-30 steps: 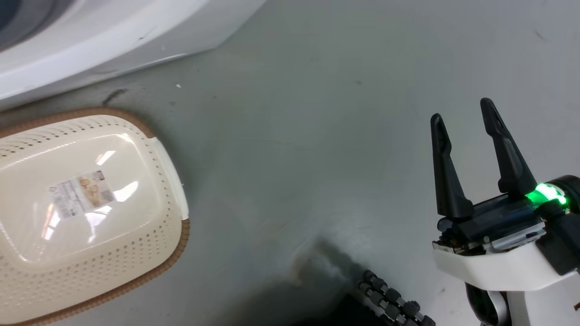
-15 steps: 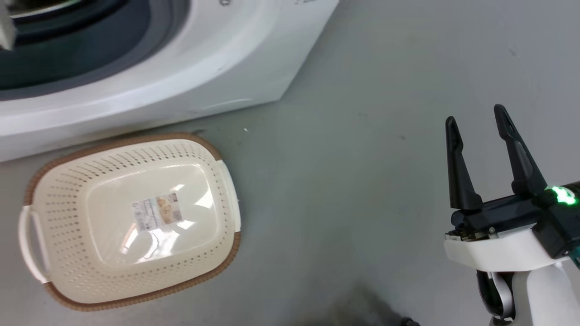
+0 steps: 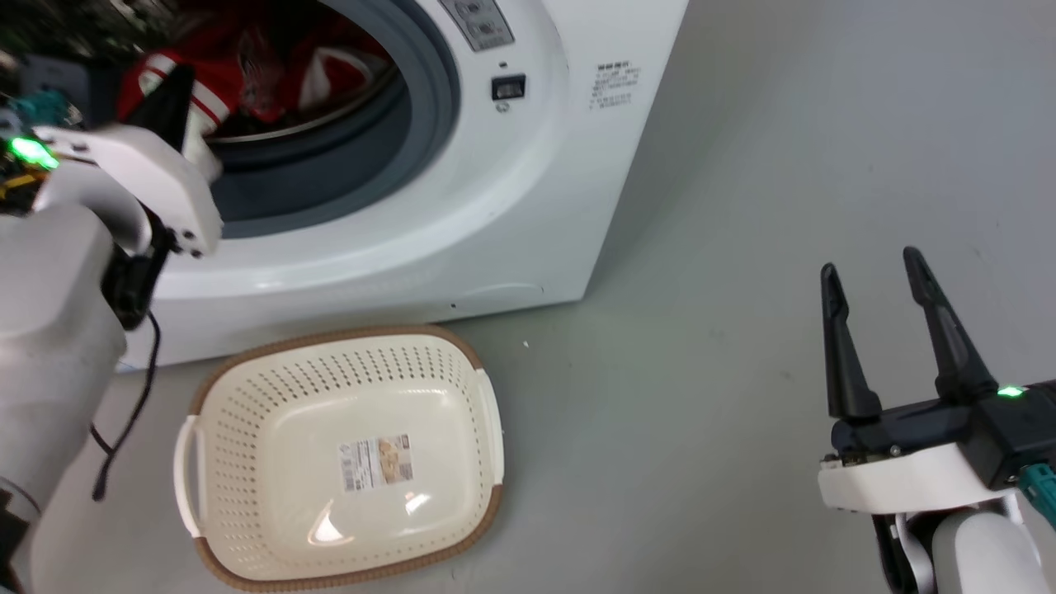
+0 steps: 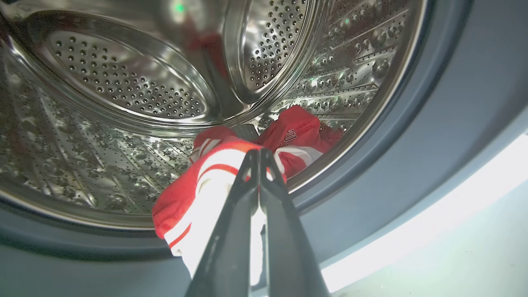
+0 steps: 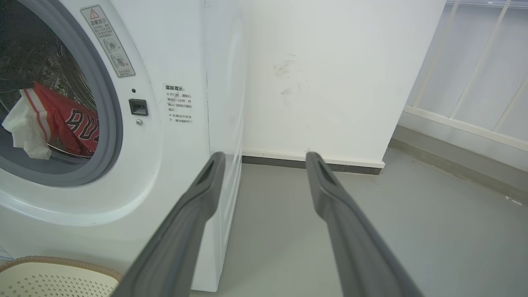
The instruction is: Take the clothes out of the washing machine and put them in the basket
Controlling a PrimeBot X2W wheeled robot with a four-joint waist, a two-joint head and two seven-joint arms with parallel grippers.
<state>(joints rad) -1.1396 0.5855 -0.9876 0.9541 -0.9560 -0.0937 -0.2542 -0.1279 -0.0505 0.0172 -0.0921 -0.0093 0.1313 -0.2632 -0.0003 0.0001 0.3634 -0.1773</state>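
Red jersey (image 4: 214, 181), pinched by the closed fingers of the left hand (image 4: 259, 154) at the mouth of the washing machine (image 3: 528, 190), should be drawn clear of the rubber rim (image 4: 412, 136), then lowered into the basket (image 3: 330, 337) just below.

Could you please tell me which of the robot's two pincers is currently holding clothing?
The left pincer: it is shut on a red-and-white jersey at the washing machine mouth. The right pincer stands open over the floor, holding nothing.

Am holding left arm (image 3: 49, 330) raised at left, left gripper (image 4: 259, 153) fingers pressing together, pinching clothes (image 4: 177, 202). Am keeping right gripper (image 3: 869, 262) low at right, fingers pointing up, spreading wide apart.
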